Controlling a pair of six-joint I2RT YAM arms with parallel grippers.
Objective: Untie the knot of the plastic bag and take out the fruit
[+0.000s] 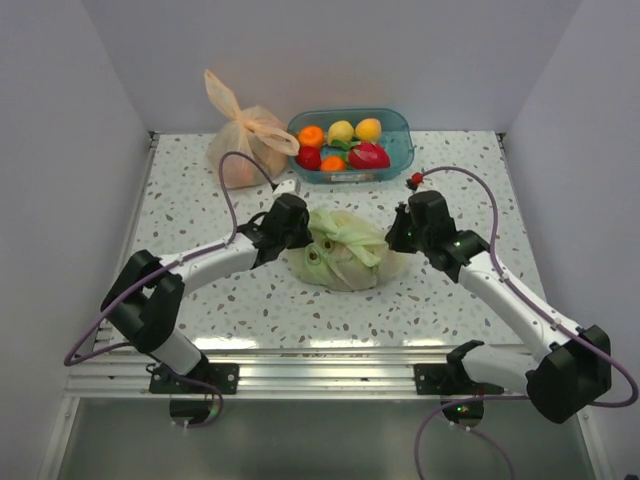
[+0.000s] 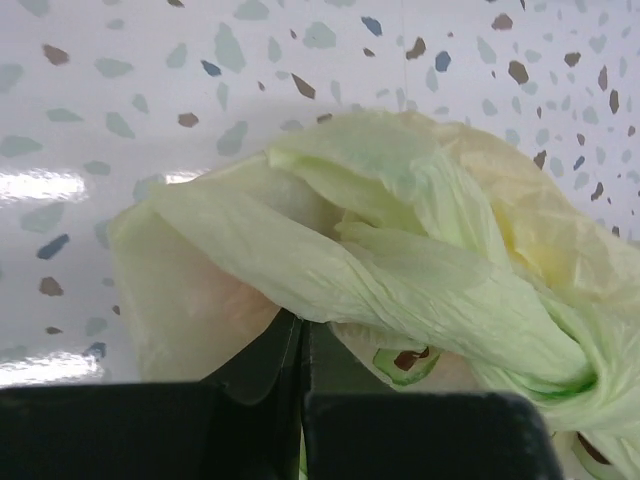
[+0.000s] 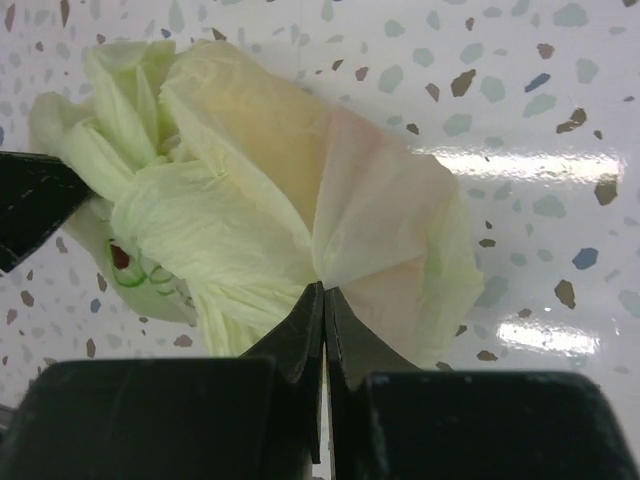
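The pale green plastic bag [image 1: 350,258] lies mid-table, still tied. Its knot [image 1: 333,236] of twisted ears sits on top, seen close in the left wrist view [image 2: 450,300] and at the left of the right wrist view [image 3: 115,140]. My left gripper [image 1: 303,236] is shut on the bag's film just under a twisted ear [image 2: 302,322]. My right gripper [image 1: 394,238] is shut on a pinch of film at the bag's right side [image 3: 323,290]. The fruit shows only as peach [image 3: 385,215] and yellow [image 2: 545,235] tints through the film.
A tied peach-orange bag [image 1: 245,135] stands at the back left. A blue basket [image 1: 398,128] holding several fruits stands at the back centre. White walls close in the table on three sides.
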